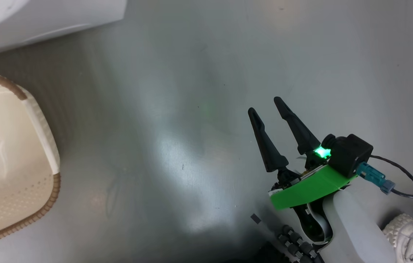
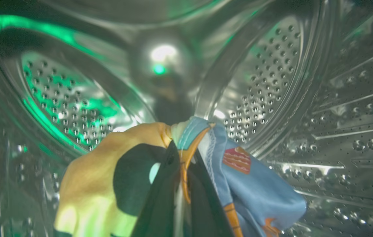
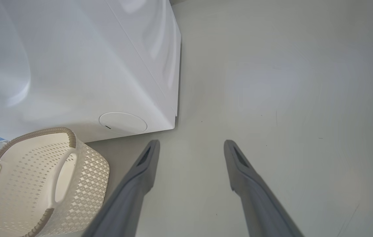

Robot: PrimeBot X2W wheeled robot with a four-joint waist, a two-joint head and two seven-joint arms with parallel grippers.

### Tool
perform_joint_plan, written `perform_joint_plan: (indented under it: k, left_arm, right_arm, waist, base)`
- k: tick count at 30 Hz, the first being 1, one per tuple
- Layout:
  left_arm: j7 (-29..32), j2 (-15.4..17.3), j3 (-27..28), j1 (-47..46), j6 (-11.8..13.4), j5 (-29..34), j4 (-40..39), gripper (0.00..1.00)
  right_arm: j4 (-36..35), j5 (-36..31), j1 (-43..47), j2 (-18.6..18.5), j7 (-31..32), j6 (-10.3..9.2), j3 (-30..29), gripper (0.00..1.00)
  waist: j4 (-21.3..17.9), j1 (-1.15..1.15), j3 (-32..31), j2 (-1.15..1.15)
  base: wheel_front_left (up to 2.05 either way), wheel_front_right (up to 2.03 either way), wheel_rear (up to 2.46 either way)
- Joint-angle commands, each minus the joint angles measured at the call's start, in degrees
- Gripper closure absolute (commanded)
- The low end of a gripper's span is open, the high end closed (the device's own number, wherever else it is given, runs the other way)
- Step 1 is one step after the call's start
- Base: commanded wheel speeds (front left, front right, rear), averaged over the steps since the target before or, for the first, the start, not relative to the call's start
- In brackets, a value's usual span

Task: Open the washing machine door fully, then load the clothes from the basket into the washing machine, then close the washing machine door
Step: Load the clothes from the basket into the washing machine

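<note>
The left hand [image 2: 185,154] is clamped on a bunch of blue and orange clothes [image 2: 255,194], deep inside the drum [image 2: 272,75]. So the door must be open, and loading looks nearly done: the basket [image 1: 42,128] by the washer [image 3: 91,65] looks bare inside. Left: drop this bunch, withdraw, shut the door. The right hand [image 1: 265,105], fingers apart, hangs over the floor [image 1: 192,109], well clear; nothing seems in the way.

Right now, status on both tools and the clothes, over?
Left tool shut on clothes inside drum. Right tool open above floor. Basket: no clothes seen.
</note>
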Motion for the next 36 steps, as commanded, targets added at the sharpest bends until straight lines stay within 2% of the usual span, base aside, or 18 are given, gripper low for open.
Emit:
perform_joint_plan:
  k: [1, 9, 11, 14, 15, 16, 17, 26, 36]
  left_arm:
    - [-2.05, 4.09, 0.75, -1.93, -0.14, 1.29, -1.94, 1.0]
    - [-4.49, 4.34, 2.92, -3.55, -0.14, 5.93, -5.35, 1.0]
    - [-4.5, 3.59, 3.71, -2.51, -0.14, 5.88, -5.41, 1.0]
    - [-4.33, 2.45, 2.09, -0.67, -0.14, 3.53, -2.1, 1.0]
    - [-3.86, 2.23, 1.34, -0.53, -0.14, 2.52, -0.97, 0.94]
    - [-2.95, 2.0, 0.62, -0.44, -0.14, 1.31, 0.13, 0.34]
    - [-1.64, 1.82, 0.08, -0.38, -0.14, 0.07, 1.38, 0.0]
    - [3.93, 1.26, -3.28, -0.49, -0.14, -4.17, 7.91, 0.0]
    - [0.1, -1.46, -4.58, 2.89, -0.14, -6.03, 10.93, 0.0]
  right_arm:
    - [-1.22, 0.81, 1.25, 0.21, -0.27, 0.35, 1.33, 0.0]
    - [-1.27, 1.13, 0.03, 0.21, -0.27, 0.35, 1.82, 0.0]
    - [-1.24, 1.07, -0.16, 0.21, -0.27, 0.35, 1.82, 0.0]
    - [-0.97, 0.84, -0.13, 0.21, -0.27, 0.35, 1.6, 0.0]
    - [-0.85, 0.77, -0.1, 0.21, -0.27, 0.35, 1.52, 0.0]
    - [-0.74, 0.71, -0.09, 0.21, -0.27, 0.35, 1.47, 0.0]
    - [-0.63, 0.68, -0.09, 0.21, -0.27, 0.35, 1.43, 0.0]
    - [-0.06, 0.29, 0.04, 0.21, -0.27, 0.35, 0.73, 0.0]
    - [0.7, -0.5, 0.32, 0.21, -0.27, 0.35, -0.31, 0.0]
  waist:
    - [-0.95, -0.01, 1.57, 0.0]
    - [-0.38, -0.01, 2.61, 0.0]
    - [-0.14, -0.01, 2.55, 0.0]
    - [0.35, -0.01, 2.06, 0.0]
    - [0.51, -0.01, 1.9, 0.0]
    - [0.63, -0.01, 1.75, 0.0]
    - [0.73, -0.01, 1.57, 0.0]
    - [1.77, -0.01, -0.35, 0.0]
    - [3.47, -0.01, -3.51, 0.0]
  base:
    - [0.0, 0.0, 0.0]
    - [0.0, 0.0, 0.0]
    - [0.0, 0.0, 0.0]
    - [0.0, 0.0, 0.0]
    - [0.0, 0.0, 0.0]
    - [0.0, 0.0, 0.0]
    - [0.0, 0.0, 0.0]
    - [0.0, 0.0, 0.0]
    - [0.0, 0.0, 0.0]
